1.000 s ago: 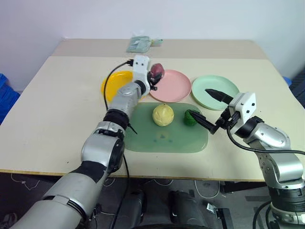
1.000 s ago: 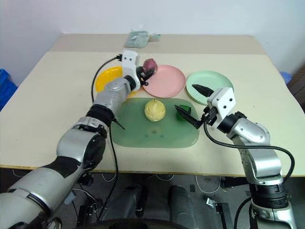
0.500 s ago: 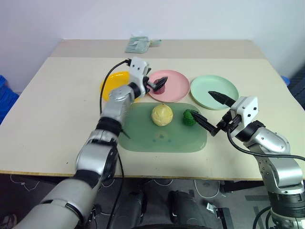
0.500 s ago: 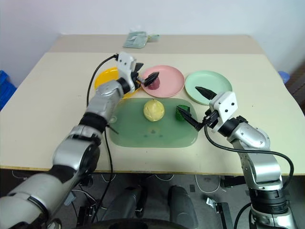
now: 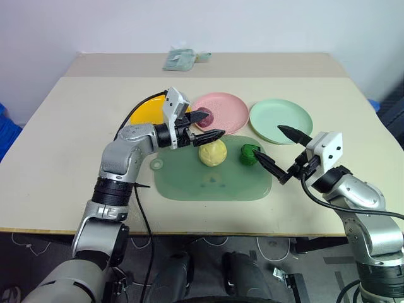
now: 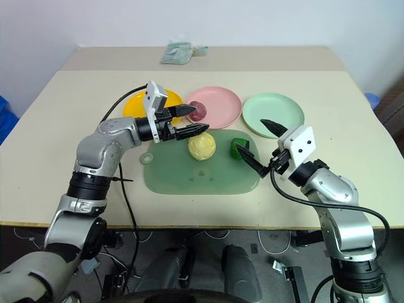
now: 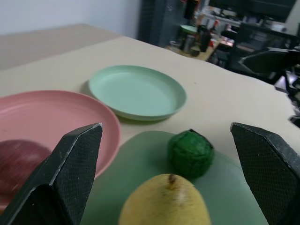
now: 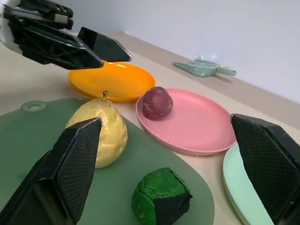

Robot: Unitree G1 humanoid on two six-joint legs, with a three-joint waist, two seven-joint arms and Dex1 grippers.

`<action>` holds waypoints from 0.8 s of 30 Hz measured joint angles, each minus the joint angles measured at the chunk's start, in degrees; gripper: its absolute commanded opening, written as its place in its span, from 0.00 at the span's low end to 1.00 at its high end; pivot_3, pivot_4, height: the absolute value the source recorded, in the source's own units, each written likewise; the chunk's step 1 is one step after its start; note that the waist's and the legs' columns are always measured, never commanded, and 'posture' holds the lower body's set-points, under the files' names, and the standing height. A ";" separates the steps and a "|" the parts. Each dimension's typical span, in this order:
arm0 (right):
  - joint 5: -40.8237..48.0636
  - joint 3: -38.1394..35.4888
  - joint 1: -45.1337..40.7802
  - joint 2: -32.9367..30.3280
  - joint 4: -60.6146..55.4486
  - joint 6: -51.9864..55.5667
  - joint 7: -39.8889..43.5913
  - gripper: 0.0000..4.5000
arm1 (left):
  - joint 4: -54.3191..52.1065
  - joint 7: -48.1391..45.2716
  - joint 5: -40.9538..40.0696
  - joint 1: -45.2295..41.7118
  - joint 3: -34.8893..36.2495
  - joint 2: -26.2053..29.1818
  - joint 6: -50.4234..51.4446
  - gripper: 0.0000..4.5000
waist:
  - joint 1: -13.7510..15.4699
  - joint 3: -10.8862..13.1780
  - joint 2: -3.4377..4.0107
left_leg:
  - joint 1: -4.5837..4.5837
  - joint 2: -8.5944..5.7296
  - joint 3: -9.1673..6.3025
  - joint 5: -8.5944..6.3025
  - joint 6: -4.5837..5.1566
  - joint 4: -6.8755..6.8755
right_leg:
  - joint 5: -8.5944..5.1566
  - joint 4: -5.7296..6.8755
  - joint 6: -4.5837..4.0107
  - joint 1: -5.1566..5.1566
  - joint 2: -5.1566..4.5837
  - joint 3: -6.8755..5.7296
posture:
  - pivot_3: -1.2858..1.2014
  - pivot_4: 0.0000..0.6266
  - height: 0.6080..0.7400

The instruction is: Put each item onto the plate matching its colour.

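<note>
From the head, a matte beige desk (image 5: 63, 145) stood before a pale wall; a smooth purple fruit (image 5: 206, 116) lay on the glossy pink plate (image 5: 230, 110) toward the far edge. The left tool (image 5: 209, 124) (jaws spread) gripped nothing. The right wrist showed a dimpled yellow pear (image 8: 101, 136) and knobbly green ball (image 8: 161, 197) on the translucent mat (image 8: 28, 126); the right tool (image 5: 278, 153) gaped empty.

Bright, even overhead light, soft short shadows; wrist views blur at near foreground.
</note>
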 measured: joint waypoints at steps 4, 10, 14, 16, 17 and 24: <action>0.00 -0.01 0.01 0.06 -1.33 0.43 -0.83 1.00 | -0.44 -1.29 1.73 0.11 -3.86 1.15 -0.78 0.99 | 0.03 0.00 0.00 | 0.00 0.00 0.00 0.00 0.00 0.01 | 0.00 0.00 0.00 0.00 0.00 0.01 | 0.52 0.24 1.00; 0.02 -0.04 1.21 0.14 -2.83 1.18 -1.70 1.00 | 2.96 -0.48 7.87 0.18 -8.78 1.49 -4.79 0.99 | 0.07 0.00 0.00 | 0.00 -0.01 0.00 0.00 0.00 0.00 | 0.00 -0.01 0.00 0.01 -0.01 0.01 | 0.52 0.24 1.00; 0.03 -0.14 1.36 0.17 -3.05 1.37 -2.45 1.00 | 5.42 1.05 11.40 0.18 -10.58 1.58 -6.68 0.88 | 0.05 0.00 0.00 | 0.00 0.00 0.00 0.00 0.00 -0.01 | 0.00 -0.01 0.00 0.00 -0.01 0.00 | 0.52 0.24 1.00; 0.04 -0.14 1.43 0.20 -3.16 1.68 -2.62 1.00 | 6.64 1.67 12.22 0.18 -10.58 1.37 -7.42 0.72 | 0.05 0.00 0.00 | 0.00 0.00 0.00 0.00 0.01 0.00 | 0.00 -0.01 0.00 0.01 -0.01 0.01 | 0.52 0.24 1.00; 0.04 -0.14 1.52 0.21 -3.23 1.80 -2.71 1.00 | 6.74 2.05 12.29 0.17 -10.50 1.28 -7.80 0.61 | 0.05 0.00 0.00 | 0.00 0.00 0.00 0.00 0.01 0.00 | 0.00 -0.01 0.00 0.01 -0.01 0.01 | 0.52 0.24 1.00; 0.05 -0.19 1.70 0.26 -3.49 2.13 -2.84 1.00 | 5.60 6.35 8.87 0.43 -4.56 -0.54 -4.78 0.56 | -0.02 0.00 0.00 | -0.01 0.01 0.00 0.00 0.01 0.00 | 0.00 0.00 0.00 -0.01 -0.01 0.00 | 0.52 0.24 1.00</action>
